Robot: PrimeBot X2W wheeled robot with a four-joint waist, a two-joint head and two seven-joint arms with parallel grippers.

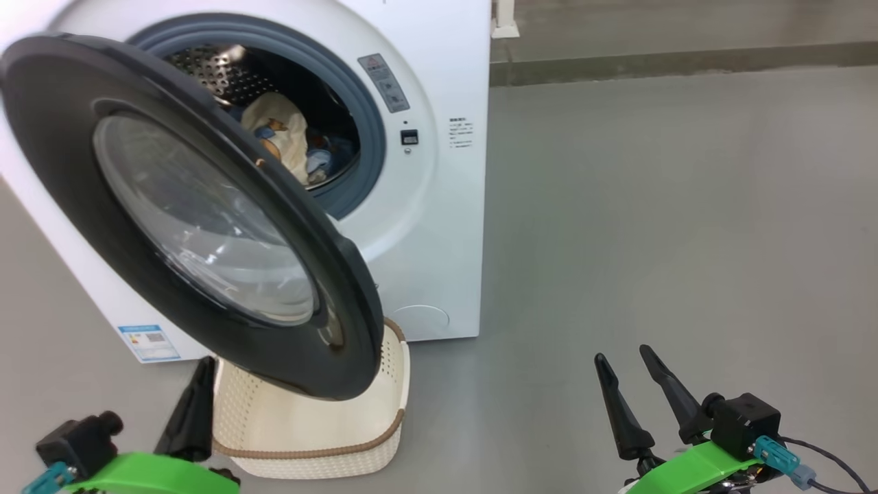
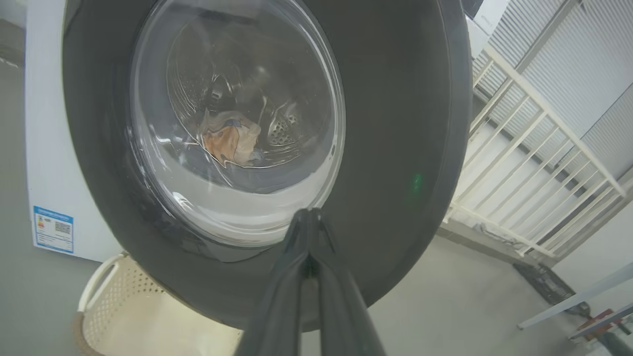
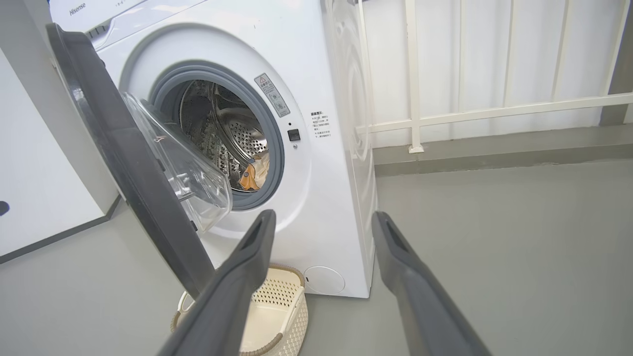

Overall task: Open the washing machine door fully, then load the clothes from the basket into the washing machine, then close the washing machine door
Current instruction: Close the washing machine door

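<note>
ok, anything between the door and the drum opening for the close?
Nothing visible. The clothes lie inside the drum, behind the rubber ring; the basket sits on the floor below the lower edge of the door.

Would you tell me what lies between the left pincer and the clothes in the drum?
The half-open door: in the left wrist view the shut left pincer points at it, and the clothes show through its glass.

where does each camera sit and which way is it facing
Head: on the head, facing forward and down at the washer, door and basket; left fingers and right fingers at the bottom.
Left wrist: on the left arm, close to the door's outer face; shut fingers.
Right wrist: on the right arm, facing the clothes inside the washer; open fingers.
All share the door and basket.
</note>
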